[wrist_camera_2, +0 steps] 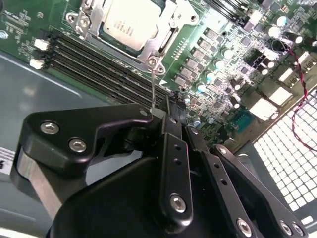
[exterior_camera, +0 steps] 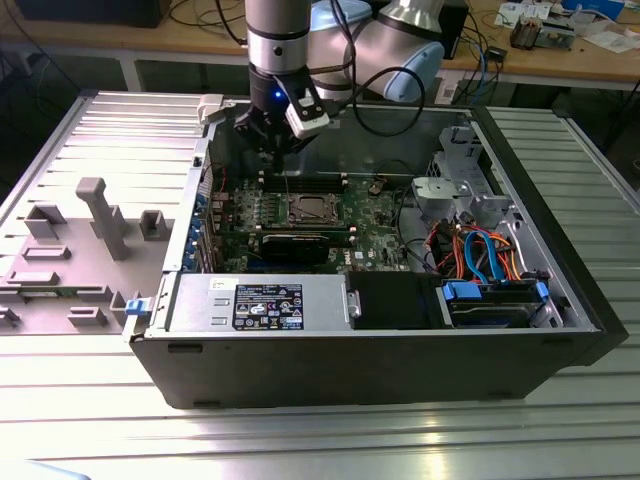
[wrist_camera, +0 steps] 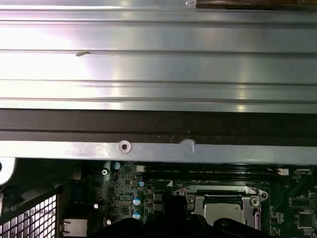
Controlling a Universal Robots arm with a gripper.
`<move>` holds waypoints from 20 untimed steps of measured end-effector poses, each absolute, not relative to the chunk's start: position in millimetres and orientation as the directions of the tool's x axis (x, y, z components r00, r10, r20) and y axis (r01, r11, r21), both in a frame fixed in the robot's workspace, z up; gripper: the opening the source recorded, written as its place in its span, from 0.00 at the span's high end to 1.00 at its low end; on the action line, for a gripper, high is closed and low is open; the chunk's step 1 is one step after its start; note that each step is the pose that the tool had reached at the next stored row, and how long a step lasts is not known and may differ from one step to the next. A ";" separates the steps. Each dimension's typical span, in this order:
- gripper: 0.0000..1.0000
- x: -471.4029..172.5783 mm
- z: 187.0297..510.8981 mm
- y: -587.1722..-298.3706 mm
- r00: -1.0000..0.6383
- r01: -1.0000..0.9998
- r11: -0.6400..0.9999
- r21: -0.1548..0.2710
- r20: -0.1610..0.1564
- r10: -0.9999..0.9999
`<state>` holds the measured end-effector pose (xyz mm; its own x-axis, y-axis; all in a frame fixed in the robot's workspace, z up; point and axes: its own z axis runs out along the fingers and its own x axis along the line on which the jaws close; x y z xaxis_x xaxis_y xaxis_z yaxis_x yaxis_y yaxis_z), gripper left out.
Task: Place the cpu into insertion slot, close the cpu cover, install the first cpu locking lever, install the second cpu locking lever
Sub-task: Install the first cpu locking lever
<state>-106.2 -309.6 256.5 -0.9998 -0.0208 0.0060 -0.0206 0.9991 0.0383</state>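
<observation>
The cpu [wrist_camera_2: 130, 22] lies flat in its socket on the green board, silver top up; it also shows in the exterior view [exterior_camera: 305, 210] and the first wrist view [wrist_camera: 225, 210]. The cpu cover [wrist_camera_2: 171, 22] lies down around it as a silver frame. A thin wire locking lever [wrist_camera_2: 153, 91] stands up from the socket's corner, and its free end runs into my fingertips. My gripper [wrist_camera_2: 166, 115] is shut on that end. In the exterior view the gripper [exterior_camera: 272, 148] hangs inside the open case, above and toward the exterior view's left of the socket.
Black memory slots [wrist_camera_2: 94, 62] run beside the socket. The case's rear wall [wrist_camera: 158, 151] is close behind the gripper. A power supply [exterior_camera: 265, 300], a blue drive bay [exterior_camera: 495, 300] and loose cables [exterior_camera: 470, 245] fill the case's front and right. Grey fixtures [exterior_camera: 100, 215] stand outside, left.
</observation>
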 end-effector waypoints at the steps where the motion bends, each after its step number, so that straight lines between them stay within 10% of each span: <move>1: 0.89 -104.7 256.5 -309.6 -1.000 -0.021 0.999 0.038 0.006 -0.021; 20: 0.89 -76.8 223.6 -299.2 -0.999 -0.043 0.998 0.036 0.014 -0.043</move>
<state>-76.8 -299.2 223.6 -0.9990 -0.0430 0.0139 -0.0425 0.9985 0.0357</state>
